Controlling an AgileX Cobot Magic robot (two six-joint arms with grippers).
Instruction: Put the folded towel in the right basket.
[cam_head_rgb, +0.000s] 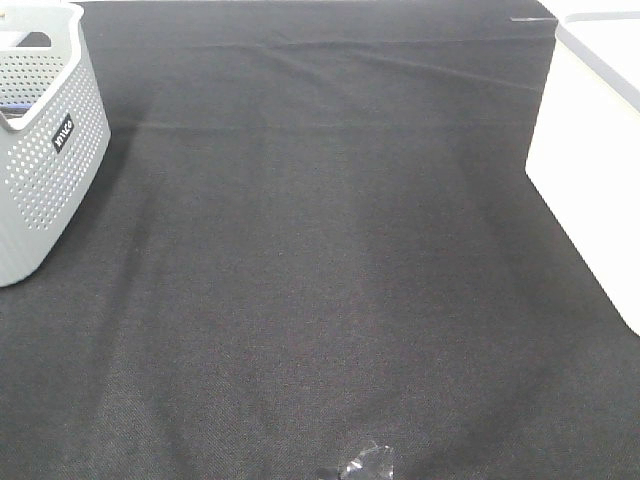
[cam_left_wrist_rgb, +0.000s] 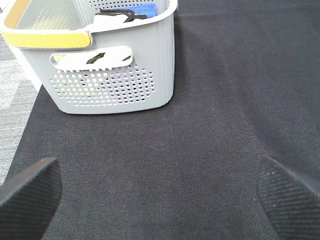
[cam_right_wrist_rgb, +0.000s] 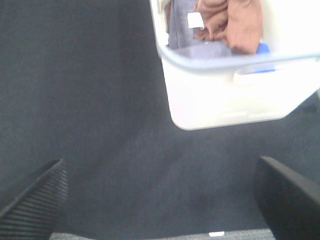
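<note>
We see folded cloth, a rust-brown towel (cam_right_wrist_rgb: 235, 22) beside grey-blue fabric (cam_right_wrist_rgb: 182, 22), lying inside the smooth white plastic basket (cam_right_wrist_rgb: 225, 100) that stands at the right edge of the black cloth-covered table (cam_head_rgb: 320, 260). Our right gripper (cam_right_wrist_rgb: 160, 200) hangs released over bare cloth just short of that basket, jaws spread wide and holding nothing. Our left gripper (cam_left_wrist_rgb: 160, 195) is likewise spread and empty near the grey perforated basket (cam_left_wrist_rgb: 110, 85) with its yellow-trimmed rim at the table's left.

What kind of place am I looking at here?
Probably a laundry-sorting test bench: a black cloth-covered table, a grey perforated plastic basket on one side, a white plastic basket holding clothes on the other.
</note>
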